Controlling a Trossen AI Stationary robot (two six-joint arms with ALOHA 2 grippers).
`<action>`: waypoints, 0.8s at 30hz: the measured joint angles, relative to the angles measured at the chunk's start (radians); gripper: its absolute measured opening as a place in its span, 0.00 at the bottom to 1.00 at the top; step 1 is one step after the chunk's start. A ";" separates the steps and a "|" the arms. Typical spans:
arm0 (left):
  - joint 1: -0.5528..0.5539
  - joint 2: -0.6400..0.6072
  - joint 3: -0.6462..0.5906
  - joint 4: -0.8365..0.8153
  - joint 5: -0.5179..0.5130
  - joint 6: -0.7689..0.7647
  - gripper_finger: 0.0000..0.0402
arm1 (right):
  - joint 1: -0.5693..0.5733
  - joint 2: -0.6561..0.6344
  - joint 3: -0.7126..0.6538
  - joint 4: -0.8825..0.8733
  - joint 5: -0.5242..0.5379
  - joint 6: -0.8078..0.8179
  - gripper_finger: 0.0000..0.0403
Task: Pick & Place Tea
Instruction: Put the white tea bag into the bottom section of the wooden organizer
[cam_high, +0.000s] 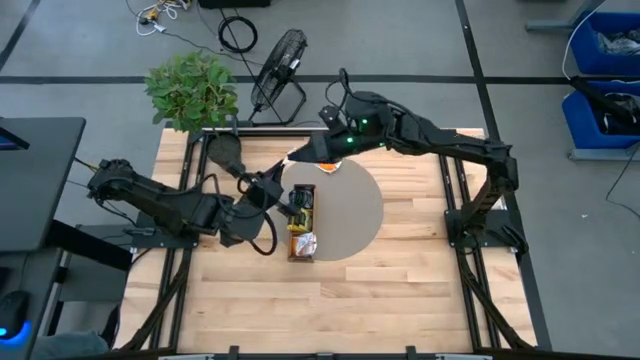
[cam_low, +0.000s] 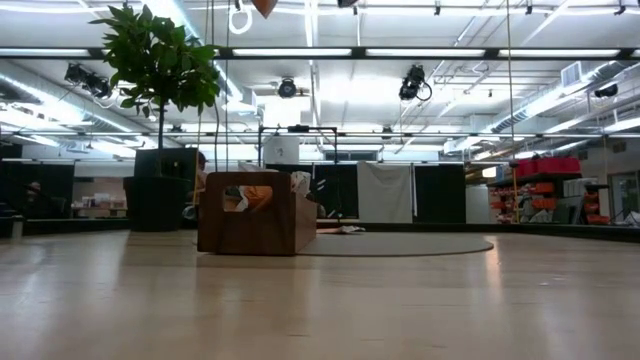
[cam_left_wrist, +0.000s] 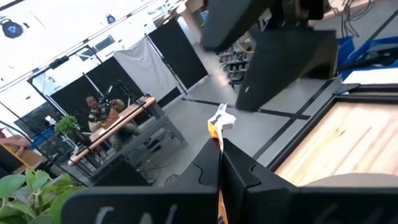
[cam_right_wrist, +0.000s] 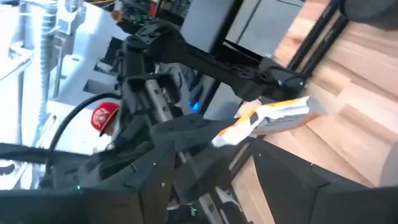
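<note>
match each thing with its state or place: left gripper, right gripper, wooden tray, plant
Things:
1 left gripper
2 right gripper
3 wooden tray
4 plant

States or places:
A on the round grey mat's edge
B open
C beyond the table's far left corner
D shut on an orange-and-white sachet

Pairs: 1-D, 2-B, 3-A, 4-C

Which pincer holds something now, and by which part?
The left pincer pinches an orange-and-white tea sachet by its lower edge. The right pincer stands open beside it.
</note>
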 joint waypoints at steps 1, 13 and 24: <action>0.000 0.000 0.000 0.001 0.000 0.008 0.00 | 0.000 0.008 0.001 0.007 0.000 0.014 0.56; 0.000 0.000 0.000 0.007 0.001 0.055 0.00 | -0.015 0.055 0.000 0.017 0.029 0.052 0.54; 0.000 0.000 0.000 -0.009 0.001 0.055 0.00 | -0.036 0.059 0.000 0.022 0.046 0.056 0.49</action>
